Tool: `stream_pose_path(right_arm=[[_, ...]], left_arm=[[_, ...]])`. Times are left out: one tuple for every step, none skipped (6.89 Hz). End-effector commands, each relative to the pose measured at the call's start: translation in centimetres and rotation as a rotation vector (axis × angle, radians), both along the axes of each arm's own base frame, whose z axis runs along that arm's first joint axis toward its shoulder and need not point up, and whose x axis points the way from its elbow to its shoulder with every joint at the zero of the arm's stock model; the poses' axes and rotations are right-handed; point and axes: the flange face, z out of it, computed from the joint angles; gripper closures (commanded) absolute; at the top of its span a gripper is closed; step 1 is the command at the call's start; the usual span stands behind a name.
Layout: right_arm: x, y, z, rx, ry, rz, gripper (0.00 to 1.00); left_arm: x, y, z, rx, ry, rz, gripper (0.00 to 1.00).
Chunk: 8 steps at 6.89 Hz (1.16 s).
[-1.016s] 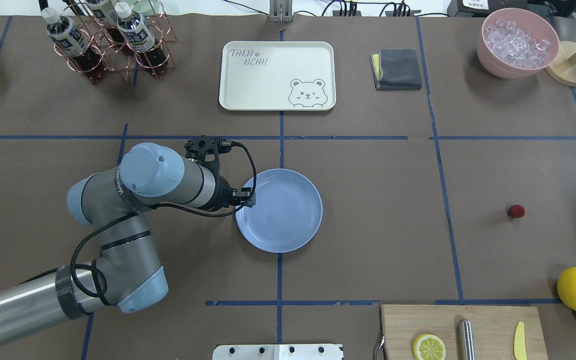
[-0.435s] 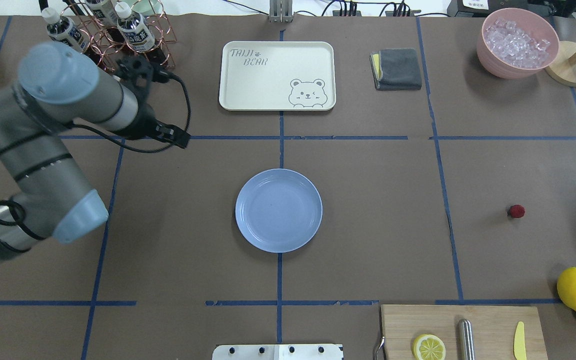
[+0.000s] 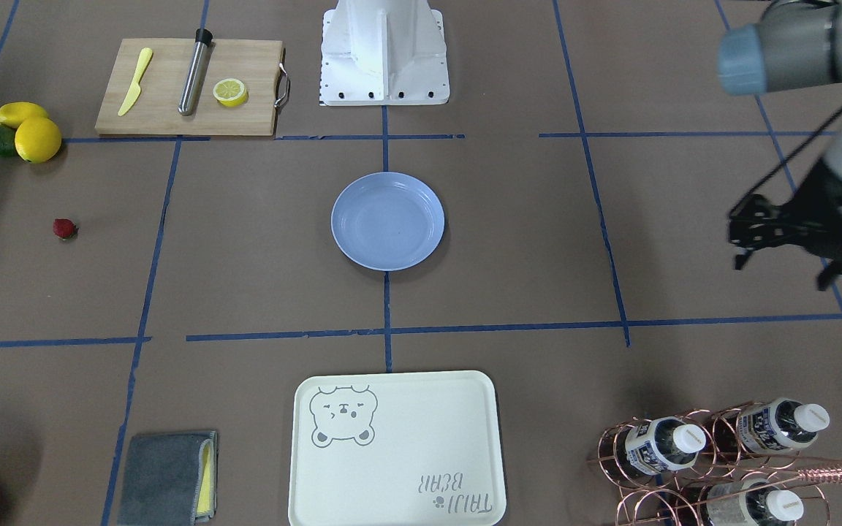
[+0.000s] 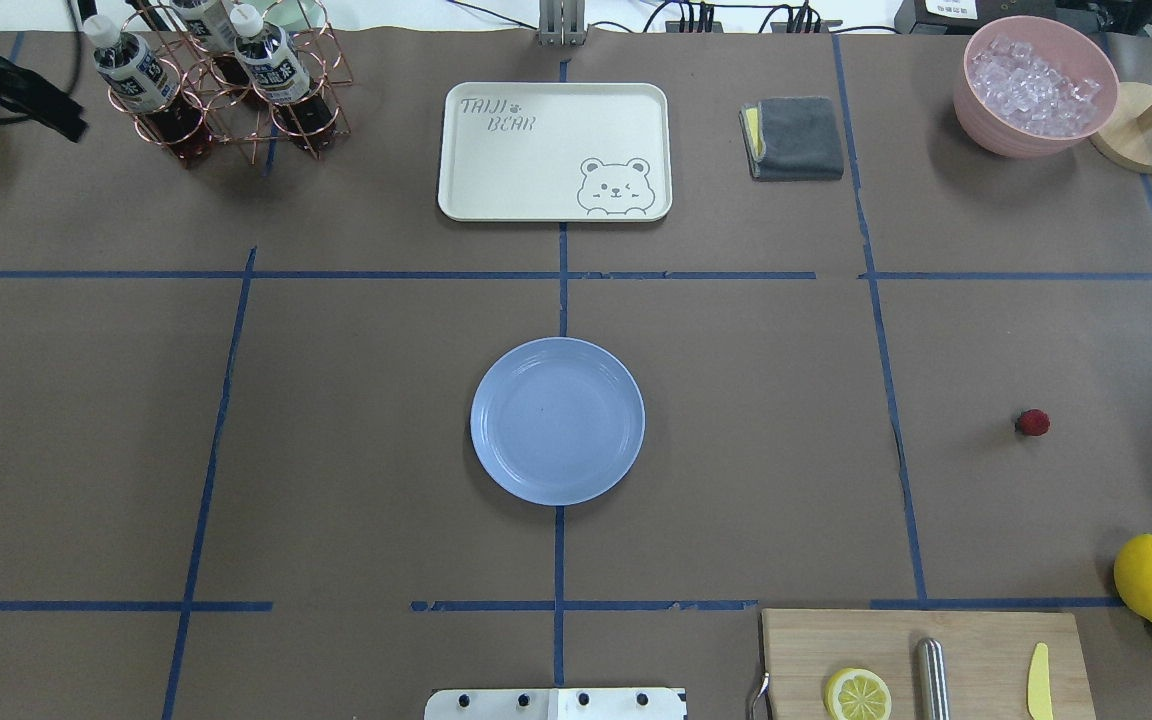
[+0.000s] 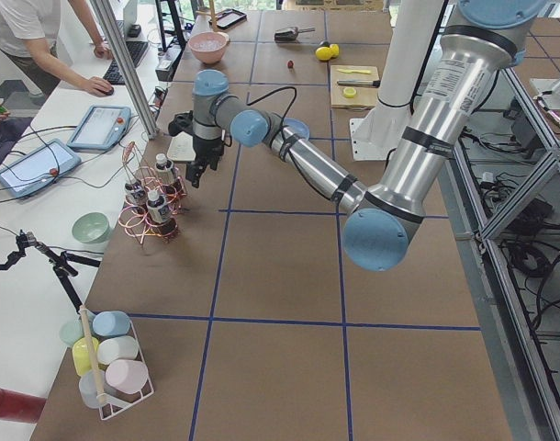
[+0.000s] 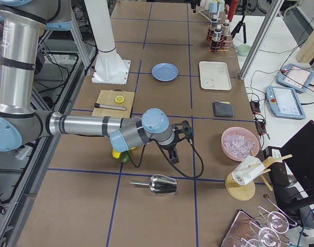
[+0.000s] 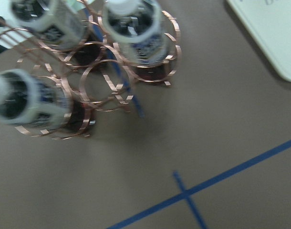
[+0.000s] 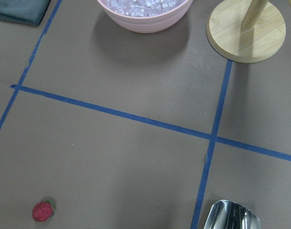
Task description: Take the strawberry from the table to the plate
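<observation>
Spotting strawberry [image 4: 1032, 422] lying on table [image 4: 736, 480], well apart from plate [image 4: 557, 420], toward the robot's right. Judging right gripper [image 6: 173, 156] nearer, spread wide. Finding left gripper [image 3: 783, 267] spread, far off beside bottles [image 4: 136, 75].

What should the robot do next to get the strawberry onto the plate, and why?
Probably bring the right pincer over the strawberry: it lies far to the robot's right of the empty plate, shows in the right wrist view, and the left arm sits off by the bottle rack.
</observation>
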Motion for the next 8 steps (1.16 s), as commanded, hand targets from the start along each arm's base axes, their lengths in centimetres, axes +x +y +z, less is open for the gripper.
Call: stream_pose_path(right_arm=[[-0.6,0.3,-0.4,-0.004,-0.074,-0.04,0.0],[-0.6,0.2,-0.6,0.0,-0.073,-0.038,0.0],[-0.6,0.2,-0.5,0.0,-0.073,-0.038,0.03],[-0.8,0.2,-0.9,0.004,-0.073,-0.042,0.01],[-1.3,0.1,-0.9,0.004,-0.068,-0.053,0.0],[-2.5,-0.1,-1.1,-0.033,-0.068,-0.05,0.0],[-6.1,-0.6,-4.0,-0.07,-0.006,-0.01,0.0],[-10.3,-0.6,-5.7,-0.135,0.032,0.026,0.0]], left_arm=[[-12.0,2.9,11.3,-0.103,-0.027,-0.001,0.0],[-15.1,3.6,14.2,-0.201,-0.038,-0.038,0.0],[-17.2,7.3,19.1,-0.212,-0.039,0.022,0.0],[-18.0,10.9,20.6,-0.223,-0.024,0.029,0.0],[-17.9,13.1,21.9,-0.251,-0.02,0.029,0.0],[-17.9,13.4,22.0,-0.255,0.01,0.03,0.0],[-17.5,14.1,22.4,-0.267,0.052,0.037,0.0],[-17.4,13.9,22.2,-0.261,0.059,0.038,0.0]])
